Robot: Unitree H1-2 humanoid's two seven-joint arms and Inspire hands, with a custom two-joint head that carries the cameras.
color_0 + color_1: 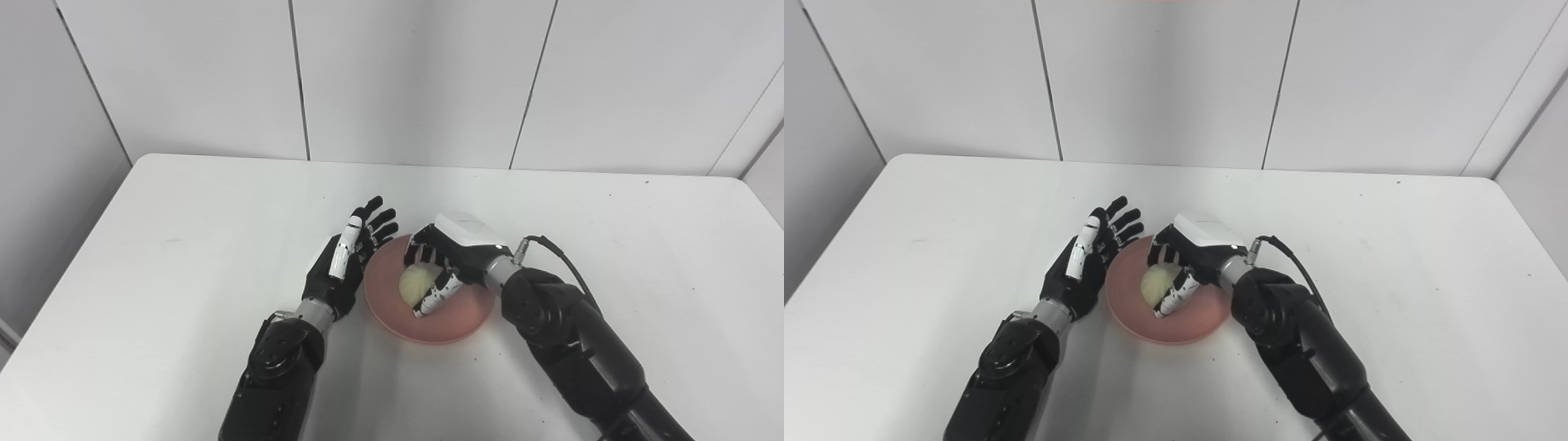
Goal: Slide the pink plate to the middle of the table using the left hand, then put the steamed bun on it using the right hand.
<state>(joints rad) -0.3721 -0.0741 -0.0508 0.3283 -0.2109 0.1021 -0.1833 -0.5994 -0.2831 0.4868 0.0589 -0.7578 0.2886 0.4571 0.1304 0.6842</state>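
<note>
Left eye view: we see the right hand (450, 260) closed around the bun (418, 283), fingers curled over it and thumb below, holding it over the plate (456, 318). We cannot tell if the bun touches the plate. The bun's long axis runs near to far. The left hand (346, 260) is open, fingers spread, just beside the plate's left rim. The plate lies near the middle of the table (184, 257).
</note>
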